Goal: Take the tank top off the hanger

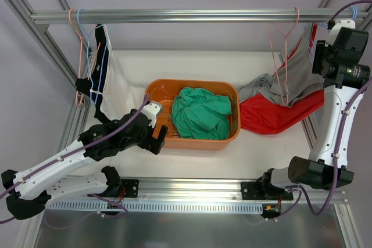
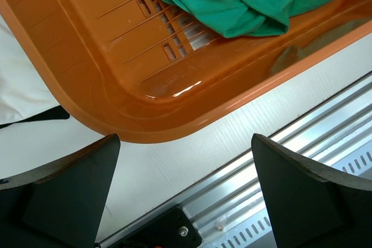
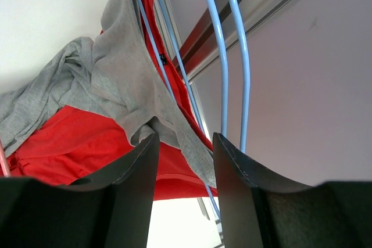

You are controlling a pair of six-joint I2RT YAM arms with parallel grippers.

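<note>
A grey tank top [image 1: 273,82] and a red one [image 1: 279,114] hang from hangers at the right end of the rail and sag onto the table. In the right wrist view the grey top [image 3: 116,85] lies over the red one [image 3: 75,137], on a blue wire hanger [image 3: 224,56]. My right gripper [image 1: 318,56] is raised beside them; its jaws [image 3: 185,161] stand apart, with the grey top's strap edge beyond the fingertips, not clamped. My left gripper [image 1: 160,140] is open and empty [image 2: 186,190] over the table at the basket's near left corner.
An orange basket [image 1: 157,94] mid-table holds a green garment [image 1: 200,113]; both show in the left wrist view [image 2: 116,85]. A white tank top with dark trim [image 1: 116,85] hangs from pink and blue hangers [image 1: 81,56] at the left. A pink hanger [image 1: 285,56] hangs at the right.
</note>
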